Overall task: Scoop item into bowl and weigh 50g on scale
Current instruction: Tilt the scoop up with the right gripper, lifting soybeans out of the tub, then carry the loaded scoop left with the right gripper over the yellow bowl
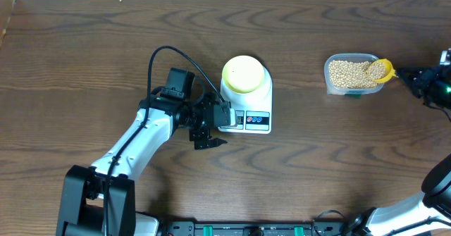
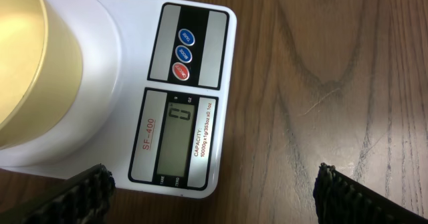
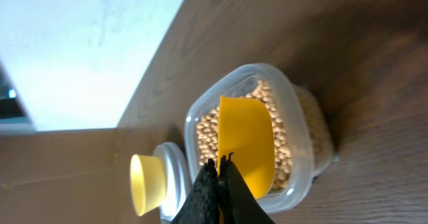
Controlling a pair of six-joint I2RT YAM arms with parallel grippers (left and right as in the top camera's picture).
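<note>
My left gripper hangs spread wide, holding nothing, at the display end of the scale. The bowl sits on the scale. Right of the scale, my right gripper pinches the yellow scoop over the beans in the clear tub.

Overhead, light falls evenly and brightly on my surface, with just a soft shadow beside my left arm. My left wrist view is sharp on the scale display; the bowl at its edge blurs. My right wrist view burns out white upper left, and my right hand, pinched on the scoop, is a dark blurry silhouette
</note>
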